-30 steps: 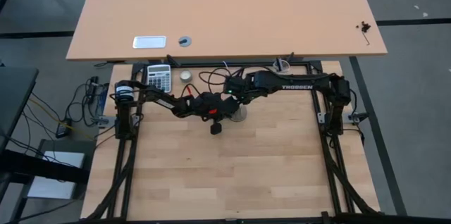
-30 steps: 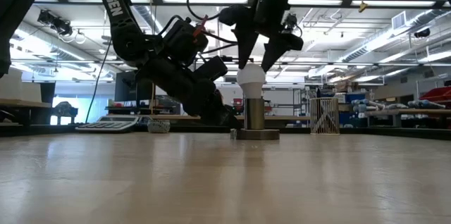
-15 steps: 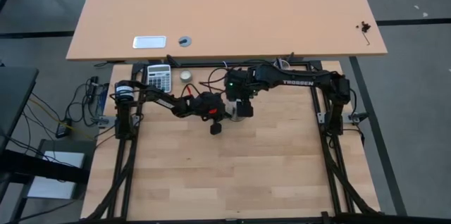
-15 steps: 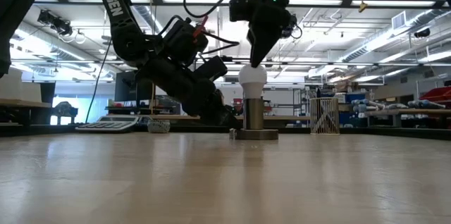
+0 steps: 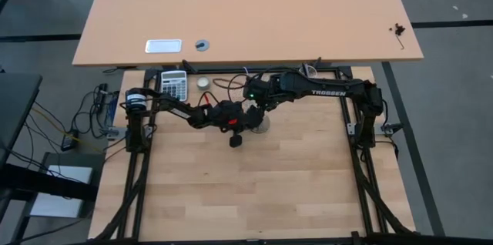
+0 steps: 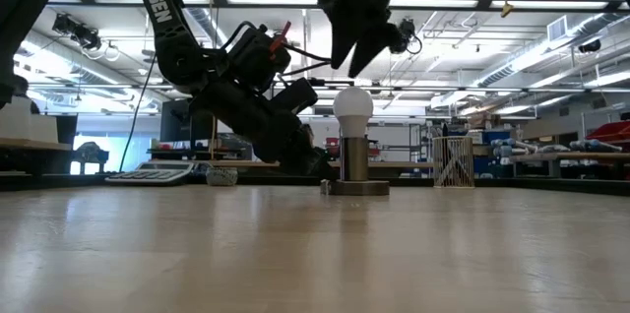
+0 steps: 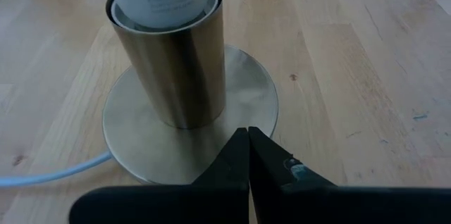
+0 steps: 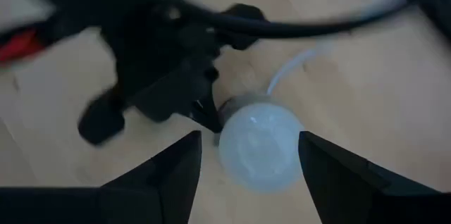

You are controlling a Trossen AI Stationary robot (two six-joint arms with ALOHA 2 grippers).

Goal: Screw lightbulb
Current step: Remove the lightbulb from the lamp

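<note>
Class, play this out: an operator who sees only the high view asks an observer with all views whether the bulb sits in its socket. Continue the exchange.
Observer: Yes. In the low view the lightbulb stands upright in the socket.
Operator: Is the right gripper on it?
Observer: No. The right gripper hangs open above the globe, clear of it.
Operator: And the left gripper?
Observer: The left gripper is shut, its tips down at the socket's round base plate.

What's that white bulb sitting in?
The lightbulb stands upright in a metal socket on a round base. Its screw end is hidden inside the socket. The open right gripper hangs above it.
</note>
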